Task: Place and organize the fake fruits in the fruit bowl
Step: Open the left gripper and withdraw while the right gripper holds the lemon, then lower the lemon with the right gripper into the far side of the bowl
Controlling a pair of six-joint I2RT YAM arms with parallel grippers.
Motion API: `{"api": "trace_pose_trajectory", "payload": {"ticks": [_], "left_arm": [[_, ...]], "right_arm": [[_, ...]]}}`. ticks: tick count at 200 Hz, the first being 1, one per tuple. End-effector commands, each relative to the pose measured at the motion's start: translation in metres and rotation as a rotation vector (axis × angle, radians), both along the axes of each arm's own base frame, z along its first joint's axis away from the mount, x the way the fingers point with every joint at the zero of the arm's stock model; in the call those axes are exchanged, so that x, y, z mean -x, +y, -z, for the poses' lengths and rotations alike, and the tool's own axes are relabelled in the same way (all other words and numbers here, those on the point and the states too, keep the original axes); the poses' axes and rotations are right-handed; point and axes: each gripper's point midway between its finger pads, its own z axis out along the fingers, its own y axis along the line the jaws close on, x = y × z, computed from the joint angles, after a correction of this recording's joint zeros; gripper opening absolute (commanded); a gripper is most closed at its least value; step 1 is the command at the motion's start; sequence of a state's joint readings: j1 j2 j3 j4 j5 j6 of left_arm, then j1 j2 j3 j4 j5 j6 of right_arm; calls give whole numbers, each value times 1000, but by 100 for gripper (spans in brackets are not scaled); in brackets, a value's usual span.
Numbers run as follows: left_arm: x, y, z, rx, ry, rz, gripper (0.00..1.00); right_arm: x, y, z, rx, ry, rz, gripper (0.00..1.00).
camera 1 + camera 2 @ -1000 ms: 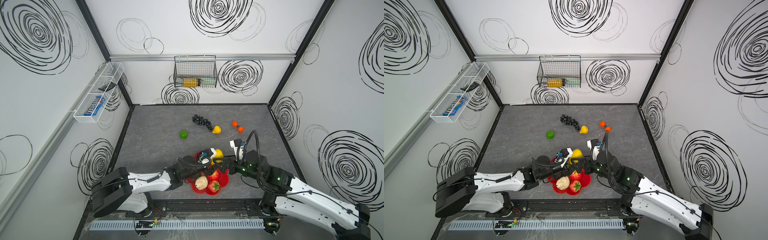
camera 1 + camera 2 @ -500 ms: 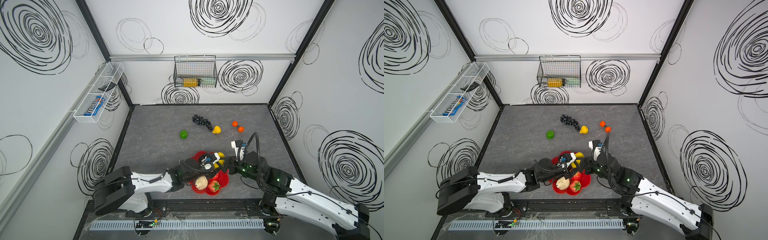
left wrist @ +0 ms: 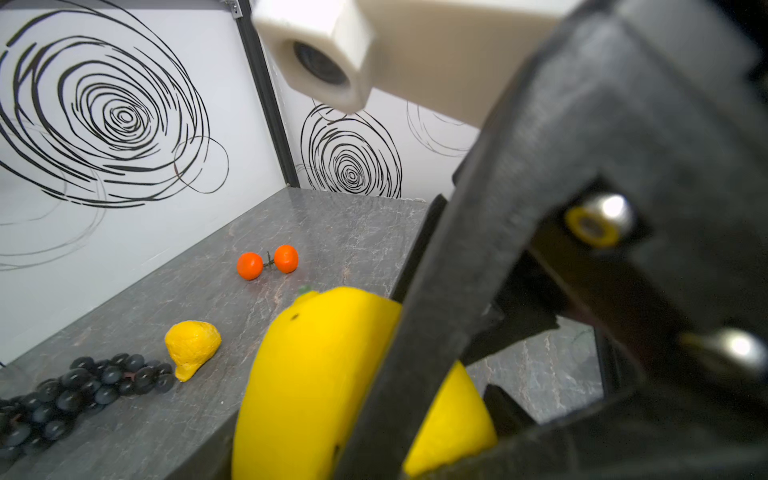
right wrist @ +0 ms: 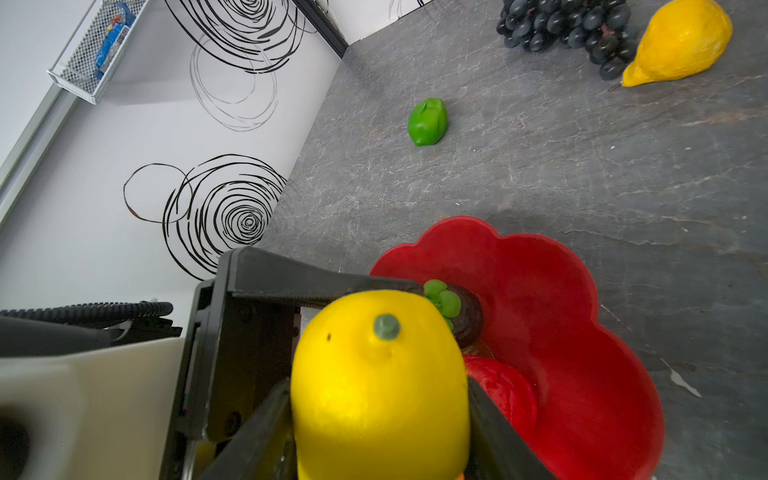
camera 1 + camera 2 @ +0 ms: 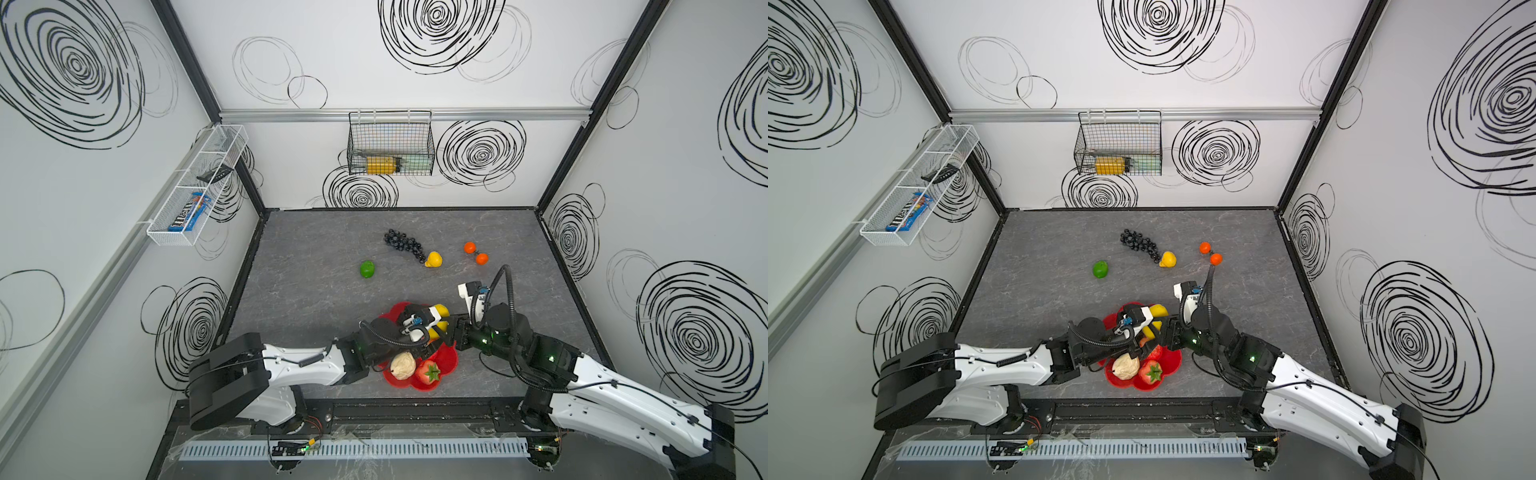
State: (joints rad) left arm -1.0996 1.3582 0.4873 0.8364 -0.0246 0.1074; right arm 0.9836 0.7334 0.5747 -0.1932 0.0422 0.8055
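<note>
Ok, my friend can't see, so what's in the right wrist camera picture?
A big yellow mango fills the front, pinched between the right gripper's black fingers, over a red flower-shaped bowl. Inside the bowl sit a dark mangosteen and a red apple. On the grey table beyond lie a green lime, black grapes and a yellow pear.

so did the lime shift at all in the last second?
No. The lime lies in the same spot on the table, left of the black grapes, as before.
</note>
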Motion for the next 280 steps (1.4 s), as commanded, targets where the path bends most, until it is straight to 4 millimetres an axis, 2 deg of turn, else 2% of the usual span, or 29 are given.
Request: {"api": "trace_pose_trajectory", "payload": {"ticks": [1,17,29,62,95,109,150,169,217,280], "left_arm": [[2,7,-21,75,-51,-12,93],[3,12,-26,98,-58,-15,100],[4,17,-29,110,-62,-14,96],[2,38,-39,156,-66,-36,96],[-1,77,-57,276,-70,-99,96],[-9,97,-63,307,-71,-185,96],[-34,164,-52,383,-28,-505,96],[-39,183,-50,434,0,-546,96],[-44,193,-47,479,35,-553,96],[-47,190,-44,474,50,-547,96]], "right_arm": [[-3,0,-12,-9,-44,8,55],[-5,-5,-11,21,-57,25,54],[-8,-11,-9,55,-68,49,54],[-14,-26,10,142,-84,105,53],[-21,-27,23,190,-118,119,54],[-27,-23,30,226,-134,120,54],[-49,-8,53,360,-173,107,55],[-59,2,60,393,-182,83,55],[-76,12,82,496,-132,73,55],[-77,26,103,528,-45,34,54]]}}
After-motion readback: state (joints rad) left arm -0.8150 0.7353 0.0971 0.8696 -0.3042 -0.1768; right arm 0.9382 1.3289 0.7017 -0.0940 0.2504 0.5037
